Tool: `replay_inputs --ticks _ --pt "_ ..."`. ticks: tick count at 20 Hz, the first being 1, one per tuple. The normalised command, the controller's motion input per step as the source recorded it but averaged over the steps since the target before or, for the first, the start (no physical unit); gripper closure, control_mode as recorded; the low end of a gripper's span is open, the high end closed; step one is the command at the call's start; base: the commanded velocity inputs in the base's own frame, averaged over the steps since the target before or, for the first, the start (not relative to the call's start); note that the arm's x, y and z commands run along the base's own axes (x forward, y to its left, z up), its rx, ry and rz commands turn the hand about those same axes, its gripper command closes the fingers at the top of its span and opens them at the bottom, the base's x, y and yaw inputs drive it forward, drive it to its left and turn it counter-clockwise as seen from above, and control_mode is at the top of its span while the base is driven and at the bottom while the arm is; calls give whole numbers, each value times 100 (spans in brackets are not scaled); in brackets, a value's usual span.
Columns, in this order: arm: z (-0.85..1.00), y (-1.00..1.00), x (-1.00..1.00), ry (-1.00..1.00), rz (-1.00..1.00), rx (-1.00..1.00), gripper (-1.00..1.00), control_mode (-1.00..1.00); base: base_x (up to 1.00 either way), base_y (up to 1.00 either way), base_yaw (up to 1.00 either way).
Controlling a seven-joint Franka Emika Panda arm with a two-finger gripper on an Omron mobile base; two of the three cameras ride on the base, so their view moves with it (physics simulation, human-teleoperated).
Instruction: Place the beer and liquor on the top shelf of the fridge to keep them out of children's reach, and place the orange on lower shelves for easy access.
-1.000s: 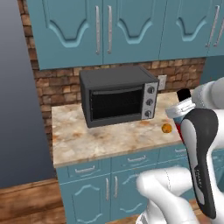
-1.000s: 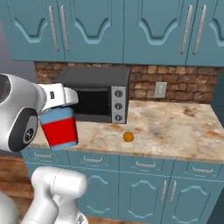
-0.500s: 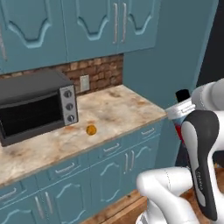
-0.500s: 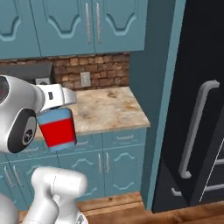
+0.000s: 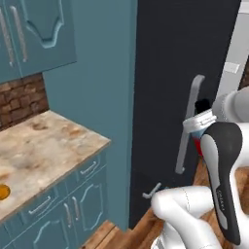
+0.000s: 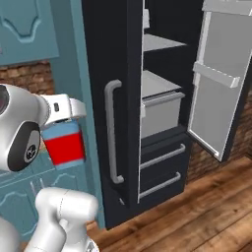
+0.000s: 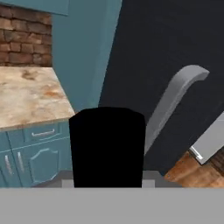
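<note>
My gripper (image 6: 63, 119) is shut on the liquor (image 6: 66, 147), a squat bottle with a red body, light blue shoulders and a black cap (image 7: 107, 146). I hold it upright, close to my arm, left of the fridge (image 6: 118, 49). The liquor (image 5: 197, 124) also peeks out beside my forearm, in front of the fridge's dark door (image 5: 185, 48). The right fridge door (image 6: 216, 78) stands open. Inside, the highest grey shelf (image 6: 162, 43) that shows is bare. The orange (image 5: 2, 192) lies on the counter at the far left. The beer is out of view.
The left fridge door is partly open, with a grey bar handle (image 6: 114, 133) close to the bottle. A grey drawer (image 6: 160, 110) sits below the shelf. The marble counter (image 5: 44, 146) and blue cabinets (image 5: 73, 204) stand left of the fridge. Wooden floor (image 6: 197, 211) lies ahead.
The whole view has swung right, from the oven and counter to the fridge: the camera moved. The liquor stays in my gripper, held the same way.
</note>
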Motion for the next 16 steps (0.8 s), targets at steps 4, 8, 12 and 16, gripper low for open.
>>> replay_inputs --ticks 4,8,12,16 --pt "0 0 0 0 0 0 100 100 35 -100 -40" --pt "0 0 0 0 0 0 100 100 40 -100 -20" --pt "0 0 0 0 0 0 100 100 52 -86 1" --pt "0 0 0 0 0 0 100 100 46 -81 29"
